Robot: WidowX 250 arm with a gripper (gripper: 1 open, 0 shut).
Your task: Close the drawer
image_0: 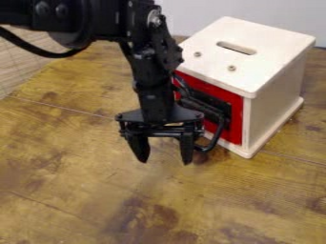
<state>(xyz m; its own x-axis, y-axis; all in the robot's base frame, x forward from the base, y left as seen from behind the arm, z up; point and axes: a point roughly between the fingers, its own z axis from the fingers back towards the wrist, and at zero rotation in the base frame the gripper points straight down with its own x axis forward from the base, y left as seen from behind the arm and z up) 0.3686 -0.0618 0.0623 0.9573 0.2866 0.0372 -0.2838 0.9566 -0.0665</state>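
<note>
The red drawer (209,101) sits in the cream-white cabinet (250,57) at the upper right, its glossy front nearly flush with the cabinet face. Its black loop handle (219,127) sticks out toward the lower left. My gripper (160,152) hangs just left of the handle, fingers pointing down at the wooden table and spread open, with nothing between them. The right finger (188,150) is close beside the handle. The black arm (151,67) covers part of the drawer front.
A worn wooden tabletop (76,191) stretches across the lower and left part of the view. A woven mat (29,65) lies at the far left.
</note>
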